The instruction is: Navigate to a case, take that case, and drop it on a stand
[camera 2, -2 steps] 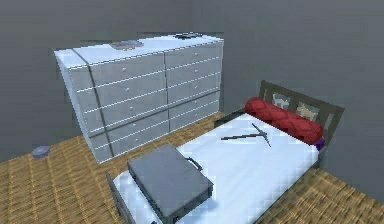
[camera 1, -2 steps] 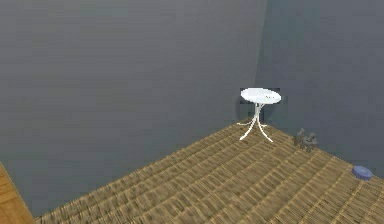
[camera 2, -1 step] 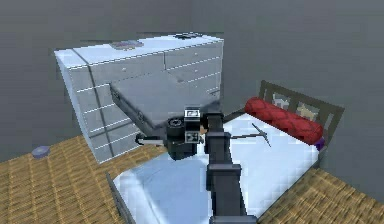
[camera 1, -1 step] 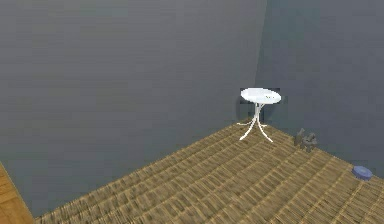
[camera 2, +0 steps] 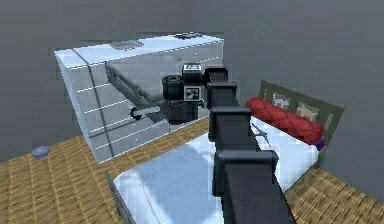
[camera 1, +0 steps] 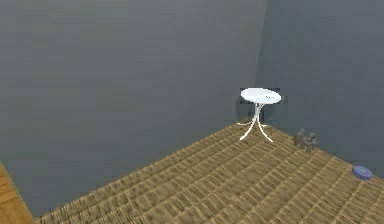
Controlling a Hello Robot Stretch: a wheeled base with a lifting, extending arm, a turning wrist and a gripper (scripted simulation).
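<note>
In the arm side view we see the dark arm reaching out over a bed with a white cover. Its red pillows and dark headboard are to the right. The gripper stands at the front of a white dresser just past the bed's far edge. A flat grey slab, perhaps the case, lies tilted across the dresser's front, right at the fingers. We cannot tell whether the gripper holds it, nor whether the fingers are spread or pressed together. A small grey thing sits on the dresser's top, and a small bluish thing lies on the woven floor to the left. The forward view looks at another part of the room. There a small white round table on thin splayed legs stands in the far corner between grey walls, with bare woven floor stretching up to it. A small dark thing sits near the table, to its right by the wall. A blue round thing lies nearer us at the right edge.
</note>
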